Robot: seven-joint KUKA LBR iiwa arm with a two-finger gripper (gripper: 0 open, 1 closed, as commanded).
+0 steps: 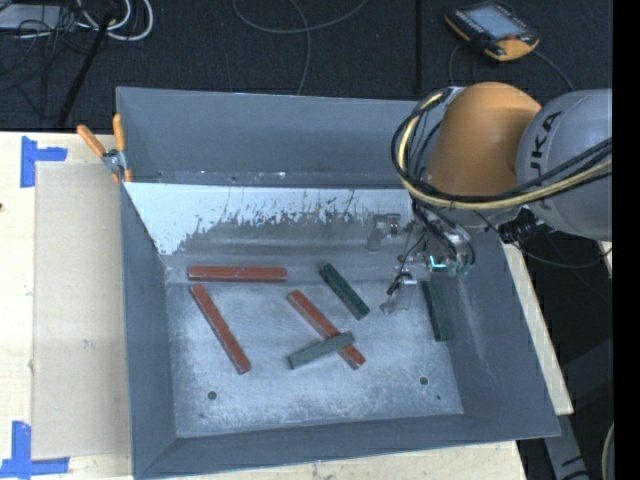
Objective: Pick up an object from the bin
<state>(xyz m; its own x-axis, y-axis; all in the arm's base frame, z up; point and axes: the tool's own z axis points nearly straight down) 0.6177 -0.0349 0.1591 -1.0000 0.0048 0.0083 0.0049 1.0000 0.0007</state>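
Note:
My gripper [415, 290] hangs low over the right part of the bin floor, its fingers spread open with nothing between them. One fingertip [396, 296] is close to the floor. A dark green bar [438, 313] lies almost lengthwise just right of the gripper, its upper end under the gripper's body. Another dark green bar [344, 290] lies slanted a short way to the left.
Mid-bin, a red-brown bar [318, 320] lies diagonally, with a green bar [312, 353] across its lower end. Two more red-brown bars lie at the left, one level [237, 274] and one slanted [220, 328]. The arm's orange cover overhangs the bin's right rear corner.

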